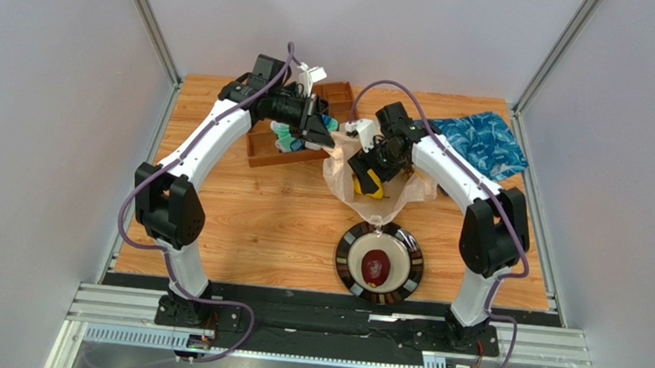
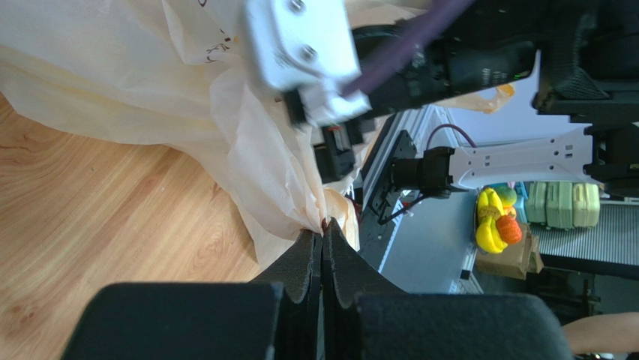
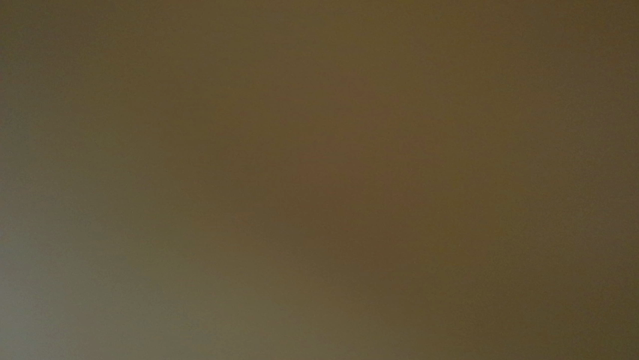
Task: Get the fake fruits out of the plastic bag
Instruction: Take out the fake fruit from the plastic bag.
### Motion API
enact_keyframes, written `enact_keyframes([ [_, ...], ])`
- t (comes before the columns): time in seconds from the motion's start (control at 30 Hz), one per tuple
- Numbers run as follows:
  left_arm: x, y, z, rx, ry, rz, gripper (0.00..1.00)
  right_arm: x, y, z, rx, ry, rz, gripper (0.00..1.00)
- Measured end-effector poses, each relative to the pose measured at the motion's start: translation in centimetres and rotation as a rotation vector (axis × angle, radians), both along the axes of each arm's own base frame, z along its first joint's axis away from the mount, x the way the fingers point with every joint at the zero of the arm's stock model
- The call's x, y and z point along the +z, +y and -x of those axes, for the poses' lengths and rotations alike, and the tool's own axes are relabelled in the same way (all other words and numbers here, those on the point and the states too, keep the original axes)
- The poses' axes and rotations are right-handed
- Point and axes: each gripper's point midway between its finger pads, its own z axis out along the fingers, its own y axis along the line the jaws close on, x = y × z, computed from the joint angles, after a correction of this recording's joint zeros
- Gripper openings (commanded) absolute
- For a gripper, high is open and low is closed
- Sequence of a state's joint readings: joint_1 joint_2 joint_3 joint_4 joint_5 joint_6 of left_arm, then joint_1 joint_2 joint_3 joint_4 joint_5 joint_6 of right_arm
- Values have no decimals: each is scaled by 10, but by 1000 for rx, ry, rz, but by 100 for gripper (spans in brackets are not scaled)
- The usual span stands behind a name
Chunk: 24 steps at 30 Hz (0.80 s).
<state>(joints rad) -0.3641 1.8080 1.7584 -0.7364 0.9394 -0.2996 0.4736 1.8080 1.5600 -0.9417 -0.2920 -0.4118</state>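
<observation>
Resting on a glossy round plate (image 1: 342,260), a dark red fruit (image 1: 376,268) lies nearest. Beyond, the crinkly translucent bag (image 1: 337,169) slumps on the wood-grain tabletop (image 1: 258,222). The left fingers (image 2: 304,274) pinch its thin edge. The right fingers are hidden inside, so I cannot tell their state.

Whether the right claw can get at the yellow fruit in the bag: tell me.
Probably yes: the right claw hangs in the plastic bag right above the yellow fruit, while the left claw pinches the bag's edge.

Table (image 1: 257,231) with plastic bag (image 1: 340,178), plate (image 1: 343,261), tray (image 1: 263,156)
</observation>
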Motion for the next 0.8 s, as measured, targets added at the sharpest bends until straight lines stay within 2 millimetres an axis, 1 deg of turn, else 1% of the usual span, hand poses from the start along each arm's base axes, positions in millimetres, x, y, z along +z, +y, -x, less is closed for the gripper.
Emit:
enact_keyframes([
  [0.1, -4, 1, 1, 1, 8, -6, 0, -15, -2, -21, -83, -4, 40, 88],
  [0.13, -6, 1, 2, 1, 12, -9, 0, -20, -1, -26, -104, -2, 43, 99],
  [0.23, -12, 2, 3, 3, 24, -18, 0, -35, 0, -39, -160, 24, 51, 100],
  [0.37, -15, 3, 2, 6, 16, -28, 0, -50, 8, -56, -201, 49, 45, 100],
  [0.43, -16, 3, 1, 9, 11, -34, 0, -59, 15, -68, -214, 51, 41, 100],
  [0.47, -17, 4, 0, 12, 10, -38, 0, -62, 17, -72, -215, 52, 40, 92],
  [0.53, -19, 4, 0, 16, 6, -46, 0, -74, 20, -79, -215, 63, 47, 81],
  [0.57, -20, 5, -1, 18, 7, -50, 0, -80, 21, -81, -215, 69, 52, 69],
  [0.63, -23, 6, -2, 25, 3, -62, 0, -89, 20, -80, -209, 81, 64, 58],
  [0.67, -24, 7, -2, 27, 3, -66, 0, -90, 20, -79, -207, 86, 65, 51],
  [0.8, -24, 7, -1, 22, 7, -64, 0, -81, 17, -80, -198, 72, 60, 43],
])
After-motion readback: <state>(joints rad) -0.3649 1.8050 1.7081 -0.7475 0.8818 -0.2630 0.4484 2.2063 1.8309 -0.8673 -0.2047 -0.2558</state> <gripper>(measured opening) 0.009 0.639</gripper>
